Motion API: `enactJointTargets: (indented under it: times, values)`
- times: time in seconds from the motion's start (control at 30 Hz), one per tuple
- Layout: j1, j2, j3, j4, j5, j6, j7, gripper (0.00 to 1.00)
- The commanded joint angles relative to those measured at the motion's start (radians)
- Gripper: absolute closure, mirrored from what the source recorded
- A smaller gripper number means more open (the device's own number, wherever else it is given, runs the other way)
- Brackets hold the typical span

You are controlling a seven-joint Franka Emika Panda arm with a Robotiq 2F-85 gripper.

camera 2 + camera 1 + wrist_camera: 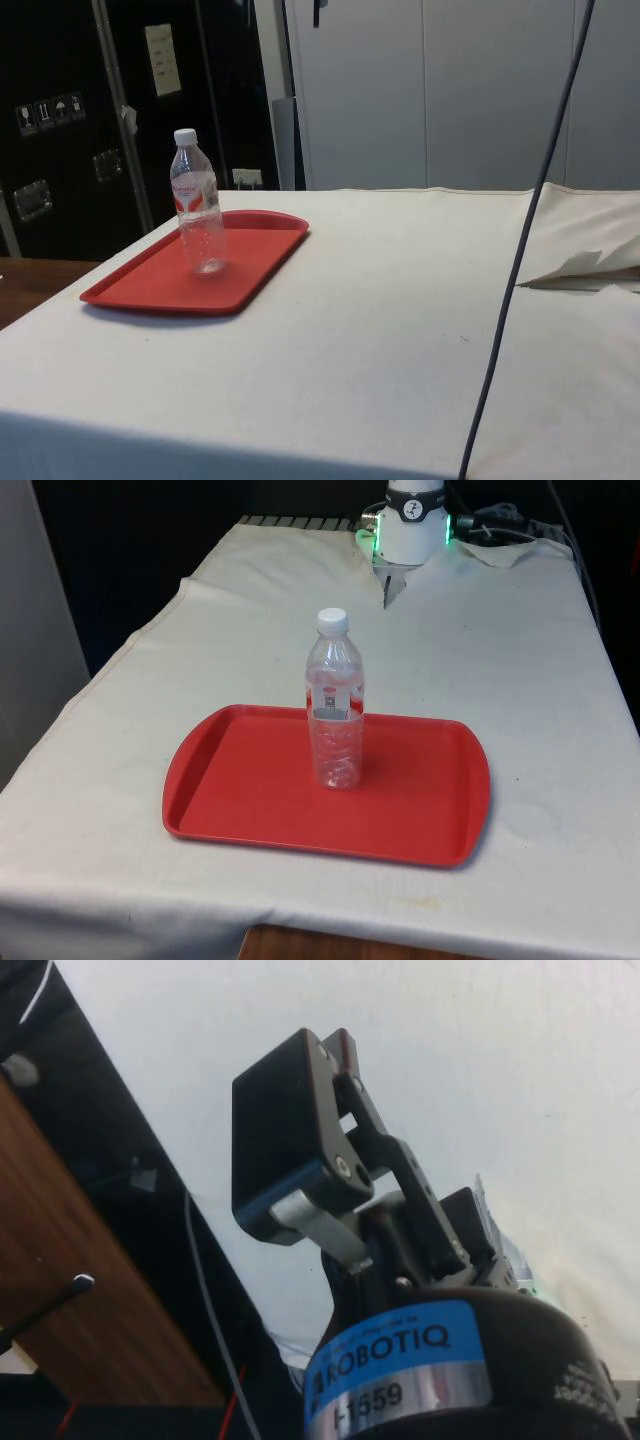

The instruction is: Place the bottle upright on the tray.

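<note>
We see the bottle (pixel 335 700) standing upright mid-tray (pixel 230 790), cap at twelve o'clock, so the placement looks done. Our gripper (pixel 300 1150) holds nothing; open or closed, we cannot tell.

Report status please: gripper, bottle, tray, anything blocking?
Gripper off the work, holding nothing. Bottle upright on the red tray, cap on, near the middle. White cloth around the tray bare, nothing in the way.
</note>
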Motion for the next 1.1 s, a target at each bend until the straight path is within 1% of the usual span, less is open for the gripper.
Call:
enactJointTargets:
  times: [0.0, 0.3, 0.33, 0.37, 0.57, 0.6, 0.63, 0.87, 0.9, 0.93, 1.07]
  values:
    - [0.002, -0.010, 0.004, -0.011, -0.021, 0.024, 0.007, 0.00]
    - [0.003, -0.014, 0.021, -0.013, -0.059, 0.032, 0.010, 0.00]
    - [0.000, -0.005, 0.019, -0.003, -0.042, 0.007, 0.001, 0.00]
    - [0.002, -0.016, 0.026, -0.015, -0.069, 0.034, 0.011, 0.00]
    - [0.002, -0.023, 0.041, -0.022, -0.101, 0.041, 0.014, 0.00]
    - [0.000, -0.014, 0.037, -0.012, -0.080, 0.018, 0.004, 0.00]
    - [0.002, -0.024, 0.043, -0.024, -0.105, 0.042, 0.015, 0.00]
    - [0.002, -0.031, 0.062, -0.031, -0.144, 0.048, 0.022, 0.00]
    - [0.000, -0.023, 0.059, -0.021, -0.125, 0.025, 0.011, 0.00]
    - [0.002, -0.032, 0.065, -0.031, -0.149, 0.048, 0.023, 0.00]
    - [0.002, -0.035, 0.076, -0.033, -0.173, 0.048, 0.027, 0.00]
